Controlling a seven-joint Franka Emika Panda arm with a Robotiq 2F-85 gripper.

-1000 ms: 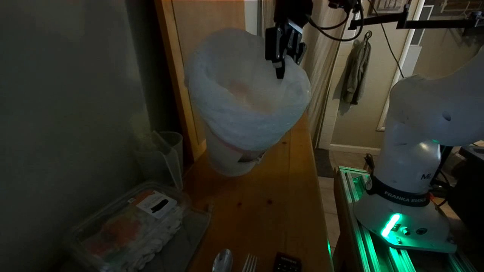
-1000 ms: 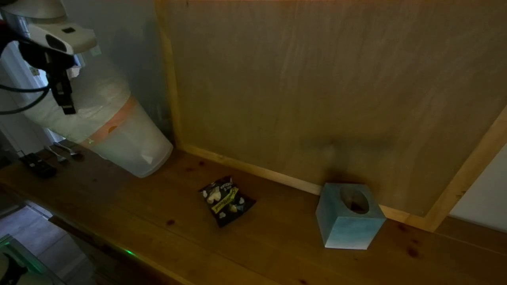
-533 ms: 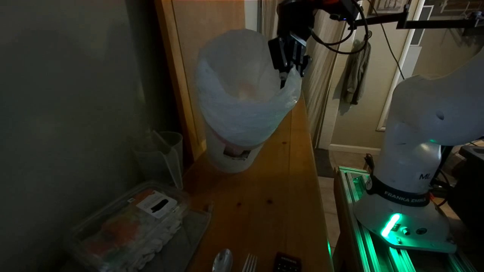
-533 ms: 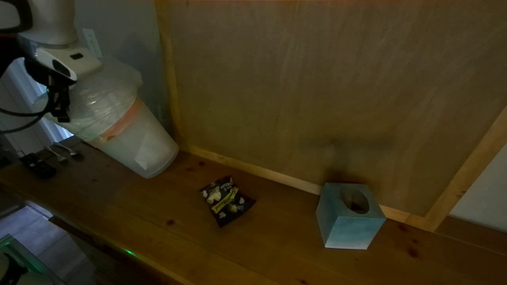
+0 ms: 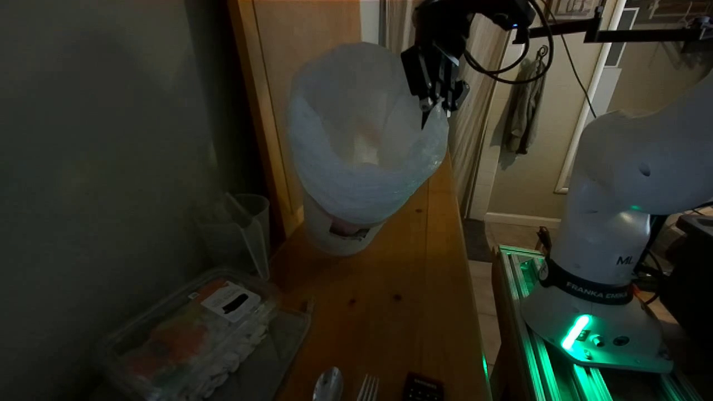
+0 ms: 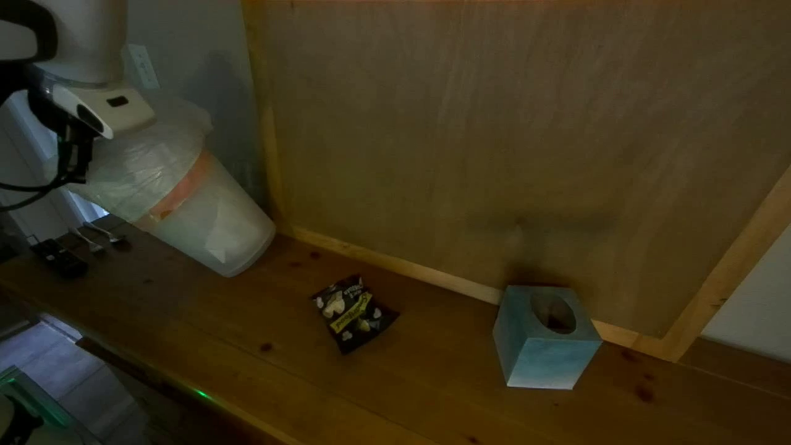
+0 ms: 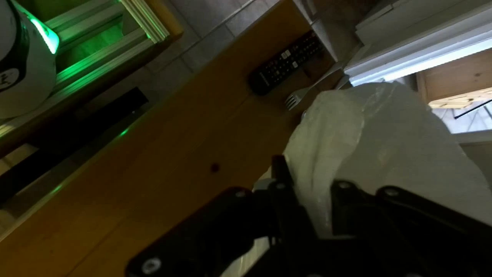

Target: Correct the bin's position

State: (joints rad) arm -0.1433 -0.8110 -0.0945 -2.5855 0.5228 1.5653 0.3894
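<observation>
I see both exterior views share the bin point(image 5: 356, 184), looking down at its mouth point(image 5: 362, 111) in an exterior view, its base point(image 6: 244, 250) in an exterior view; the wrist view peers right past its rim point(image 7: 348, 150)

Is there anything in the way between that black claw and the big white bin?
Nothing visible. The gripper is at the rim of the bin, a finger on either side, with just the bin's own bag draped there. Whether it grips firmly, I can't tell.

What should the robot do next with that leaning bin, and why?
Probably ease the bin upright before releasing: in both exterior views it leans, and the tool grips it near the top, so letting go now might topple it.
</observation>
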